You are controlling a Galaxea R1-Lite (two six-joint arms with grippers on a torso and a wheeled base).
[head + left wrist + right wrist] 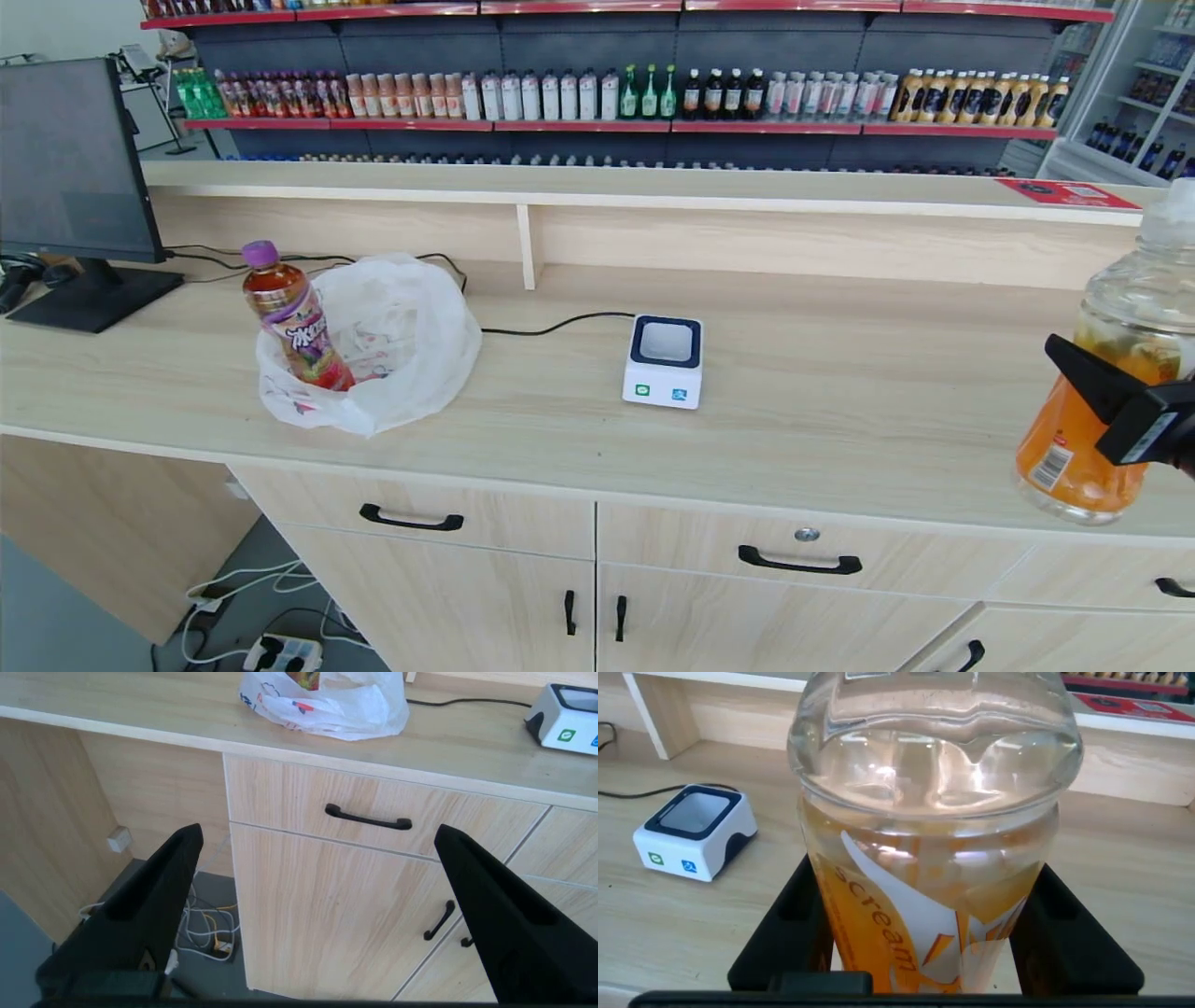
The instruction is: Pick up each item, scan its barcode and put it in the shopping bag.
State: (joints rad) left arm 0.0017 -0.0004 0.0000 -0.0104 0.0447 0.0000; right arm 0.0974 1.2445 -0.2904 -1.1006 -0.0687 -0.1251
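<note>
Orange bottle (1074, 448) at counter (840, 420) right end, right gripper (924, 952) fingers clamped round its middle. Barcode (1050, 465) sits low: I'd tilt it down over the scanner (664, 360) window. Left gripper (313, 905) spread, empty. Count: two bottles (purple-capped bottle (294, 322) in shopping bag (411, 364)), one scanner, one bag.

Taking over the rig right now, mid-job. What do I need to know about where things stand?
Left gripper: open, low in front of the drawers, holding nothing.
Right gripper: shut on the orange drink bottle at the counter's right end.
Done: purple-capped bottle stands in the shopping bag, left of the scanner.
Left: scan that orange drink bottle's barcode, then bag it.
</note>
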